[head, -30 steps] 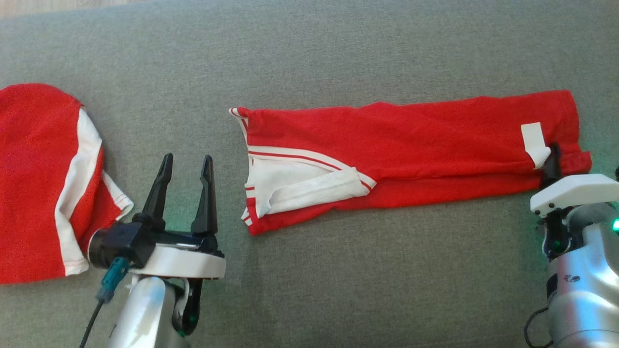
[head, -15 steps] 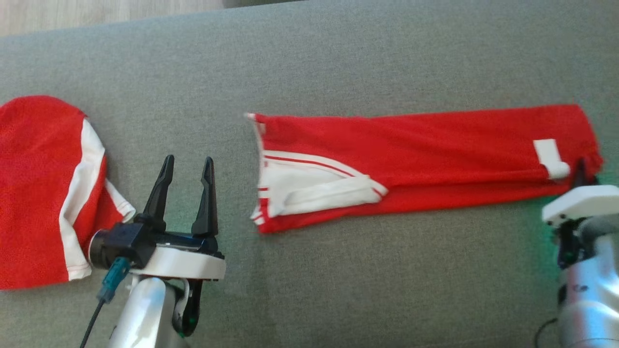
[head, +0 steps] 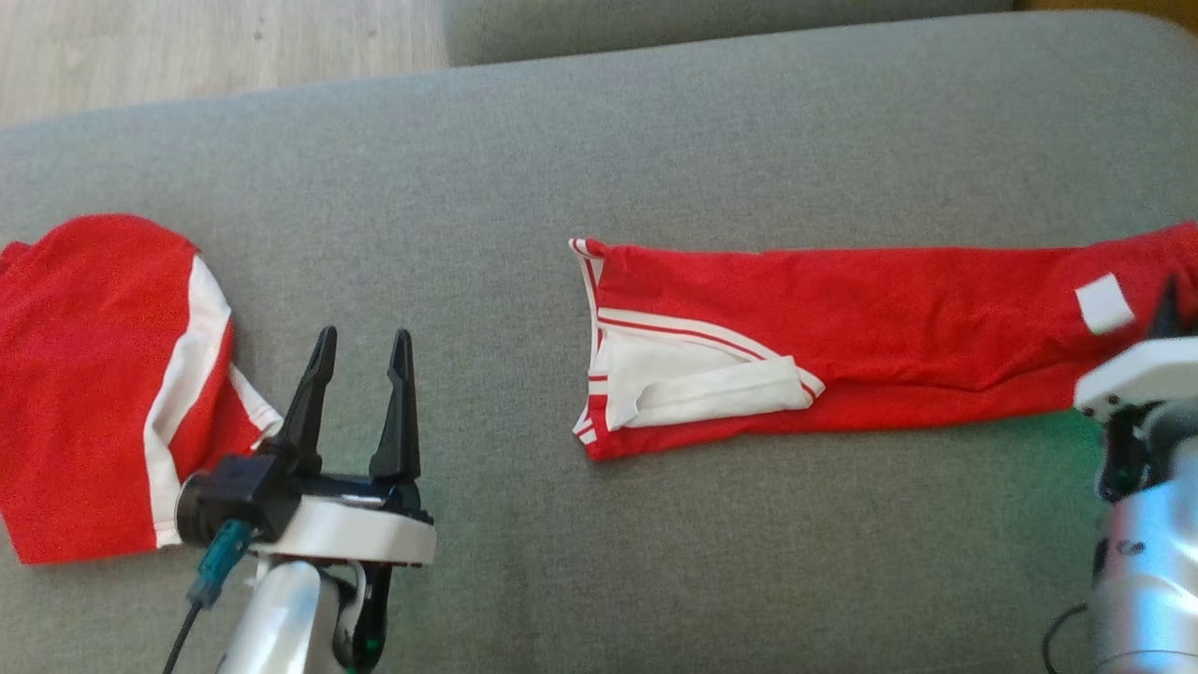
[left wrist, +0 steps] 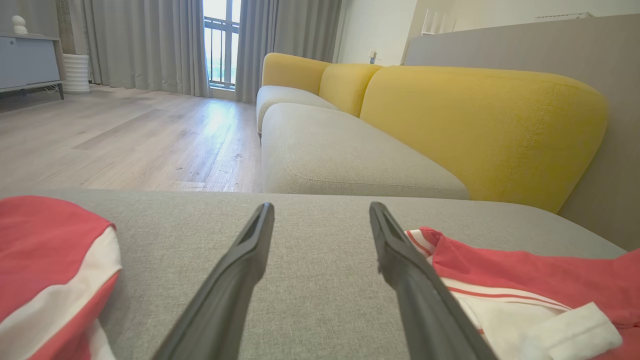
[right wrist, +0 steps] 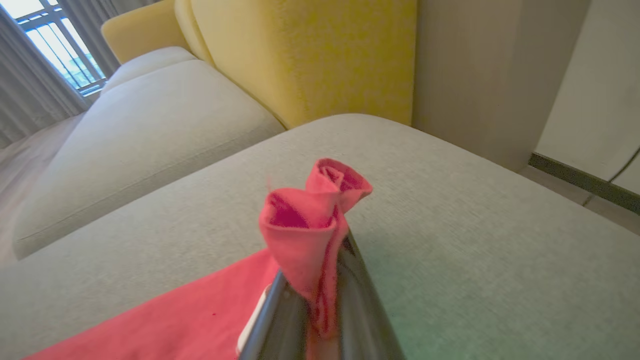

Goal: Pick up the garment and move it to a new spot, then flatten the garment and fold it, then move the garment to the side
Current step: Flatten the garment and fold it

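Dark fingers of right gripper clamped together on red fabric garment, bunched fold standing above tips; grey fabric cushion beneath; yellow upholstered sofa backrest far.

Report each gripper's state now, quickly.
Left gripper: open, holding nothing.
Right gripper: shut on the end of the long red garment.

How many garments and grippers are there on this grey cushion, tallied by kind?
Red-and-white garments: 2, the long garment laid out at the right and the bunched garment at the left.
Grippers: 2, the left gripper open over bare cushion, and the right gripper shut on the long garment's end.
Total: 4
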Robot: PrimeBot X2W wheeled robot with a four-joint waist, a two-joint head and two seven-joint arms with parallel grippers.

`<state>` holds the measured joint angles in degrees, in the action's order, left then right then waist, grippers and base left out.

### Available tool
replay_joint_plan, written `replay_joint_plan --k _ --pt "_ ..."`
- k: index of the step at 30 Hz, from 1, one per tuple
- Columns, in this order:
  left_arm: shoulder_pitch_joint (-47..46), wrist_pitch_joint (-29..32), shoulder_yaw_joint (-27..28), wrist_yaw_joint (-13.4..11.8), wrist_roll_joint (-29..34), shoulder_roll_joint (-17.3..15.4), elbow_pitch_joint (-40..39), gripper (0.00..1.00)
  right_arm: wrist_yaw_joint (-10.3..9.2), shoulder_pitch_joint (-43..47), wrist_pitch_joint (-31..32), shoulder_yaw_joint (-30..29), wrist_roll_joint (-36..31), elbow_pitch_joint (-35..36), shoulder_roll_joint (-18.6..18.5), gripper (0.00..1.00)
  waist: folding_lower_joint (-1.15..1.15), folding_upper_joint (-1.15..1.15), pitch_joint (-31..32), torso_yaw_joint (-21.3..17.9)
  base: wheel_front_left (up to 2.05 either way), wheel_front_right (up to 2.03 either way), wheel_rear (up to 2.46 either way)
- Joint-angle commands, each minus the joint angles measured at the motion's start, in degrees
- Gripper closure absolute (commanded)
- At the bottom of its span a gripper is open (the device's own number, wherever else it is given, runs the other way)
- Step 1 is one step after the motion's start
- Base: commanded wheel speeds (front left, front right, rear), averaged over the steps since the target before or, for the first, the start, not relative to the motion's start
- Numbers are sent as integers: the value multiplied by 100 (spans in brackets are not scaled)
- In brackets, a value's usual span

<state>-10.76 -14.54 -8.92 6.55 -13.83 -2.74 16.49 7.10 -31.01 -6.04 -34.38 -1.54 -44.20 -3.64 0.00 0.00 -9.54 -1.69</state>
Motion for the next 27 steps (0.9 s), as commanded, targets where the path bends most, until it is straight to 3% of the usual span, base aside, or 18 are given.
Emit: replay_joint_plan --k 1,8,9,15,20,27 --pt "-40 -46 206 -37 -52 -15 -161 0 39 -86 17 448 111 353 42 100 0 0 140 2 0 0 0" --pt "120 -46 180 -80 -131 -14 -159 0 39 271 211 2436 1416 887 74 100 0 0 461 70 0 0 0" --pt "120 -46 180 -80 -131 -14 -159 0 39 271 211 2436 1416 887 74 100 0 0 461 70 0 0 0" --pt "212 -46 105 -99 -172 -14 -166 0 39 728 403 4026 2535 1564 75 100 0 0 611 240 0 0 0" --pt "241 -46 35 -110 -186 -14 -167 0 39 891 399 4843 2936 1708 76 100 0 0 608 435 0 0 0" --pt "211 -46 -22 -111 -194 -14 -147 0 39 923 260 5736 3360 1383 76 100 0 0 509 694 0 0 0"
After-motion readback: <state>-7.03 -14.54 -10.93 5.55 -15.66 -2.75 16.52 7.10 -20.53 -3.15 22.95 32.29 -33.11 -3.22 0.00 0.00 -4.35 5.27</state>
